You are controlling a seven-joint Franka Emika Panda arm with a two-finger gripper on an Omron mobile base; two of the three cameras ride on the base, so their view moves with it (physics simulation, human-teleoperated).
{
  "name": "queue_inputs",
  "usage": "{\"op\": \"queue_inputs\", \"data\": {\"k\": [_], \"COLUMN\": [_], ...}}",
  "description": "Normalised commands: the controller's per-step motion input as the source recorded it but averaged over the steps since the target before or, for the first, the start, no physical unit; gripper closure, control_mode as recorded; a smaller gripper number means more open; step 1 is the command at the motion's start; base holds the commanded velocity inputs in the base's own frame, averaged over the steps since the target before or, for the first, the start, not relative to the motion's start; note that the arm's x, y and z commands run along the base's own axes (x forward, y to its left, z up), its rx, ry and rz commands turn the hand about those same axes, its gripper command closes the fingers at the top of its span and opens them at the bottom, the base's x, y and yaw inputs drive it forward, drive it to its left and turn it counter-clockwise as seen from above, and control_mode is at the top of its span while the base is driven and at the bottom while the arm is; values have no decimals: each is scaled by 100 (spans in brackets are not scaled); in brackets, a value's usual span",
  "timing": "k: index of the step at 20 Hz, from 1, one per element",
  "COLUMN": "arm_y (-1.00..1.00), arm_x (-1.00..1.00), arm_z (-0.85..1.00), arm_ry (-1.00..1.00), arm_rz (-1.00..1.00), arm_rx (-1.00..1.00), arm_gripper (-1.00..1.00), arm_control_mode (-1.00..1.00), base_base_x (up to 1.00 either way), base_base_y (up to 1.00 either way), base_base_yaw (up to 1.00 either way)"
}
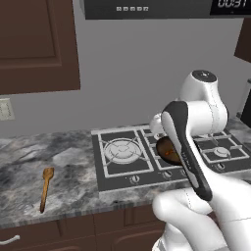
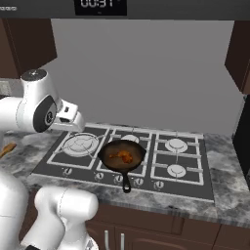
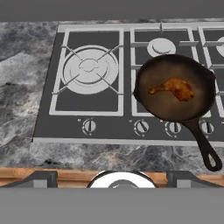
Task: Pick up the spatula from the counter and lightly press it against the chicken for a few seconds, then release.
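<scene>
The wooden spatula (image 1: pixel 46 188) lies on the grey marble counter (image 1: pixel 29 162), left of the stove and near the front edge. A brown chicken leg (image 3: pixel 175 89) rests in a black skillet (image 3: pixel 194 111) on the stove's middle front burner. The skillet's handle points toward the front edge. My gripper (image 3: pixel 113 179) hangs above the stove's front edge and looks down on it. It is open, its two dark fingertips (image 3: pixel 37 179) wide apart with nothing between them. The right base view has the chicken (image 2: pixel 122 156) in the pan (image 2: pixel 110 148), with my hand (image 2: pixel 71 118) up and left of it.
The stove (image 1: pixel 120 169) has several burners and a row of knobs along its front. Dark wood cabinets (image 1: pixel 34 44) hang on the wall at upper left, and a range hood (image 1: pixel 147 7) sits over the stove. My own arm (image 1: pixel 188 147) covers part of the pan in the left base view.
</scene>
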Motion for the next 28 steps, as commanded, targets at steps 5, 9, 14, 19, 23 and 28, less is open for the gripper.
{"op": "queue_inputs", "data": {"k": [5,9,14,19,23,28], "arm_y": [24,31,33,26,27,29], "arm_x": [-44,-40,-27,-28,-29,-34], "arm_z": [0,0,0,0,0,2], "arm_ry": [0,0,0,0,0,-1], "arm_rz": [-8,-8,-8,-5,0,0], "arm_rx": [6,3,0,0,1,0], "arm_gripper": [-100,-100,-100,-100,-100,-100], "arm_control_mode": [-100,-100,-100,-100,-100,-100], "base_base_x": [0,0,0,0,0,0], "base_base_y": [0,0,0,0,0,0], "base_base_yaw": [0,0,0,0,0,0]}}
